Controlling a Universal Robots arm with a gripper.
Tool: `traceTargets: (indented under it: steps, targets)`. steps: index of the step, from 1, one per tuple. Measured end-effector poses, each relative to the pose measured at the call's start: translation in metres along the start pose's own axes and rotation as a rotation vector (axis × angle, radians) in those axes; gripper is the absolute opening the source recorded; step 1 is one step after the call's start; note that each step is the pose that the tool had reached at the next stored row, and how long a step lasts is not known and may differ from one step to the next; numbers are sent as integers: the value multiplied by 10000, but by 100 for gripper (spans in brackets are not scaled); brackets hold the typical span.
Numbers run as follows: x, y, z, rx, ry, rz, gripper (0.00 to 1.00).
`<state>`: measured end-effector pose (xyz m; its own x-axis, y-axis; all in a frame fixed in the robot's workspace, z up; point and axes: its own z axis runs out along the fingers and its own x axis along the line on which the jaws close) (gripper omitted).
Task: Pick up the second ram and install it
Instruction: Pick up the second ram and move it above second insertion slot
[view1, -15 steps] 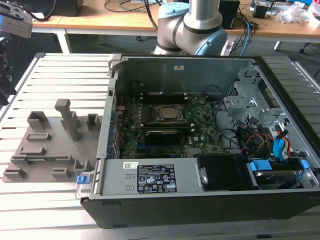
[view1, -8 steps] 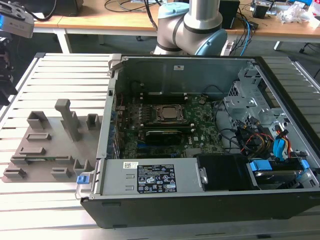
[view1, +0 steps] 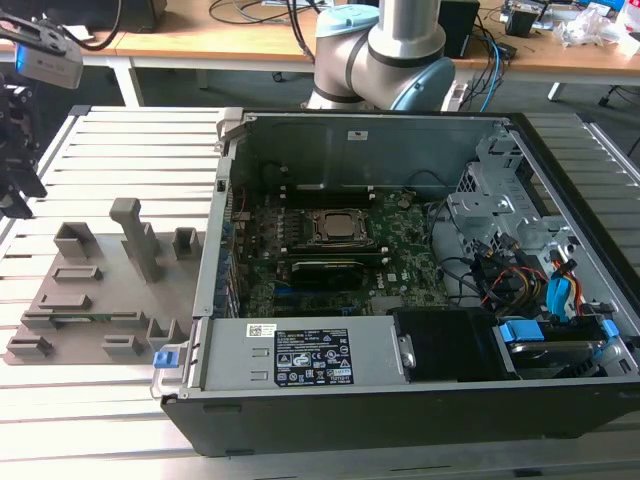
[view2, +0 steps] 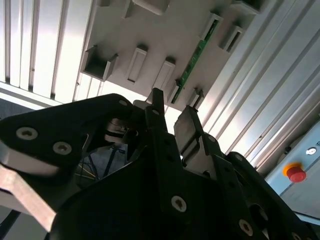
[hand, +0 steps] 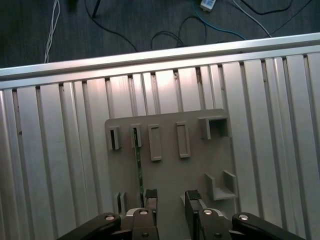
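While pointing down over tray (hand: 197, 167), tool (hand: 171, 197) gapes near second ram (hand: 139, 170).

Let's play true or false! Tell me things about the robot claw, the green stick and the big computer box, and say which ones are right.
1. The second ram stands on its edge in a slot of the grey tray. True.
2. The gripper is holding the ram. False: it is open and empty, above the tray and close to the ram.
3. The computer case is open, so the motherboard shows. True.
4. The tray sits inside the case. False: it lies on the slatted table, on the exterior view's left of the case.
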<state>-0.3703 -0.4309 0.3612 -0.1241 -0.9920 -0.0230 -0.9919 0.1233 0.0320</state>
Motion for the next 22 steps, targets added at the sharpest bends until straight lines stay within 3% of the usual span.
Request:
traceTargets:
  steps: [22]
  targets:
    - [2,-22,177,1,0,-1,36]
